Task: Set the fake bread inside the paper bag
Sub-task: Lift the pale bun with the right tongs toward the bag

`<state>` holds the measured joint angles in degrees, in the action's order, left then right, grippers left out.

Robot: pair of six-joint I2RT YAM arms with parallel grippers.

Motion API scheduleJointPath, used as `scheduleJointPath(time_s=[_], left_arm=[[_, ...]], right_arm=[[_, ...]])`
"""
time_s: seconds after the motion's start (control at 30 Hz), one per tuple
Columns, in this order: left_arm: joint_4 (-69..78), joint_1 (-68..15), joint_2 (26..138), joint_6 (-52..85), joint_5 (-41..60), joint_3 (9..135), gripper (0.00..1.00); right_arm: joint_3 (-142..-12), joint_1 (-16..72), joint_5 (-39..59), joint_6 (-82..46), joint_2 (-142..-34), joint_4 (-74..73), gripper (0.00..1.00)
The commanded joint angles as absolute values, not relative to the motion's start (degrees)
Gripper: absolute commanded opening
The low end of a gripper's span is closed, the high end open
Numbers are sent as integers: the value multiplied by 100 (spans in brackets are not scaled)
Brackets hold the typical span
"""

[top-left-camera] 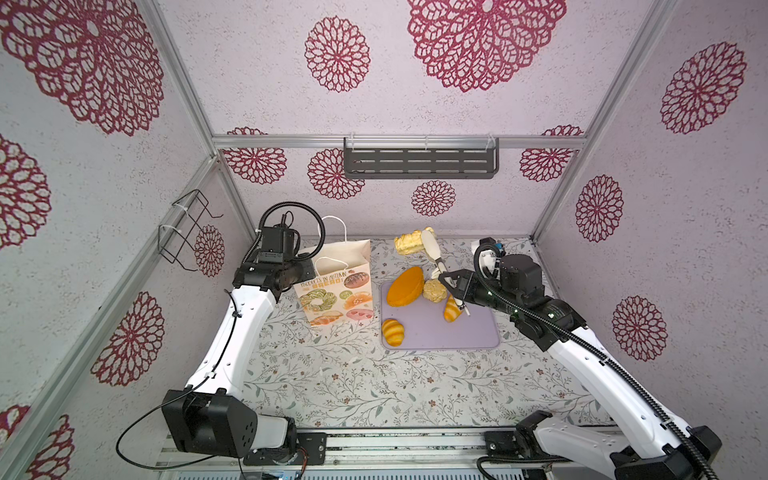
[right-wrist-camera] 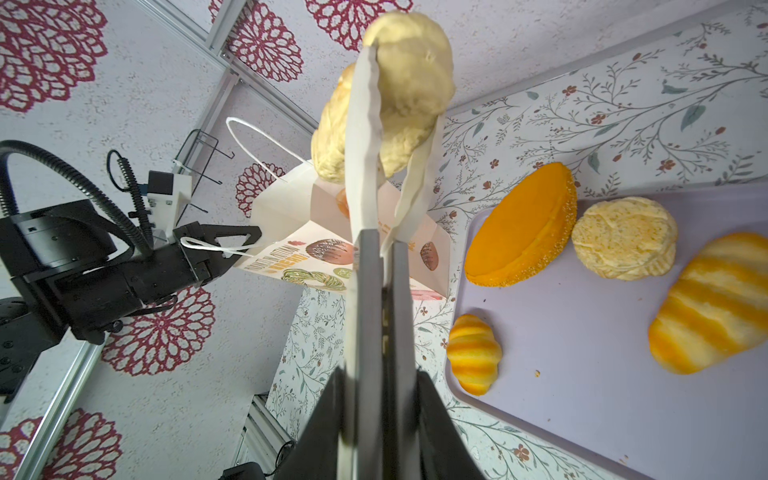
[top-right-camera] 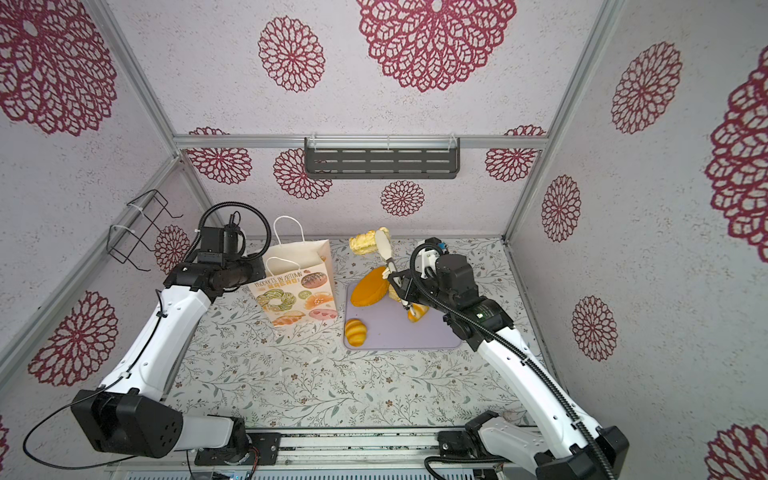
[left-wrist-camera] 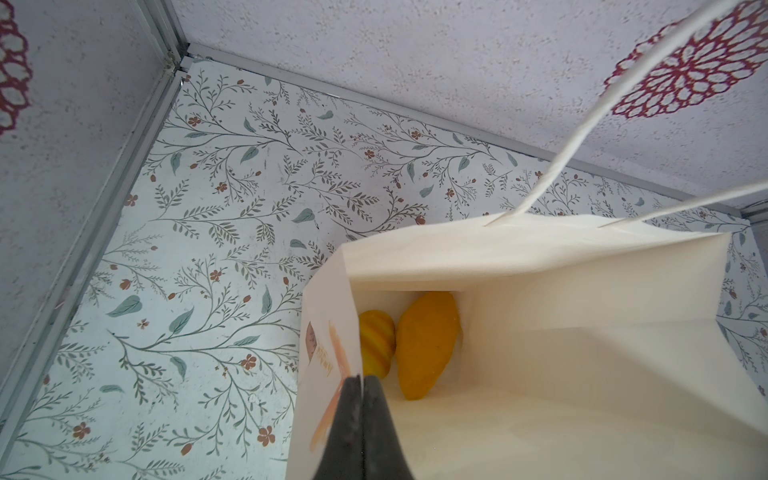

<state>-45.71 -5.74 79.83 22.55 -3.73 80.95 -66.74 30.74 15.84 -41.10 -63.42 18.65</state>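
Though half hidden, fake bread [left-wrist-camera: 426, 345]

Lilac tray [top-left-camera: 457, 332] on floral tabletop [top-left-camera: 332, 386]; dark slotted shelf [top-left-camera: 419, 164], wire rack [top-left-camera: 185, 228] on walls

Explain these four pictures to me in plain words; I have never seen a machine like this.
Two white robot arms stand at a flowered table, each ending in a two-fingered gripper. Two pictures look down from overhead; the other two come from cameras on the arms' wrists. The left gripper is shut on the rim of the paper bag, and its camera shows two toy loaves already inside. The right gripper is shut on white tongs, which pinch a pale loaf in the air. Four more loaves lie on a lilac tray.
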Motion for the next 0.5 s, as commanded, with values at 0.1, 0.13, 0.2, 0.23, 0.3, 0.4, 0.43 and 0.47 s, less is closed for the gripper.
scheduleJointPath(time_s=[0.1, 0.13, 0.2, 0.23, 0.3, 0.4, 0.43, 0.47], left_arm=[[-4425, -571, 7901, 2197, -397, 8086, 0], [-4427, -572, 7900, 2195, -396, 8086, 0], [-4427, -573, 7901, 2190, -396, 8087, 0], [-4426, -572, 7901, 2192, -396, 8086, 0], [-4429, -572, 7901, 2191, -387, 8086, 0], [-4429, -576, 7893, 2196, -387, 8086, 0], [-4429, -571, 7894, 2191, -387, 8082, 0], [-4421, -568, 7901, 2192, -383, 8082, 0]], right_arm=[[-7152, 3404, 1349, -4005, -6464, 1356, 0], [-7199, 3454, 1337, -4004, -6506, 1346, 0], [-7253, 3543, 1311, -4001, -6561, 1298, 0], [-7277, 3588, 1302, -3998, -6589, 1260, 0], [-7334, 3664, 1283, -3991, -6658, 1205, 0], [-7395, 3768, 1250, -3995, -6741, 1122, 0], [-7413, 3798, 1237, -3994, -6755, 1075, 0], [-7420, 3833, 1231, -3990, -6773, 1031, 0]])
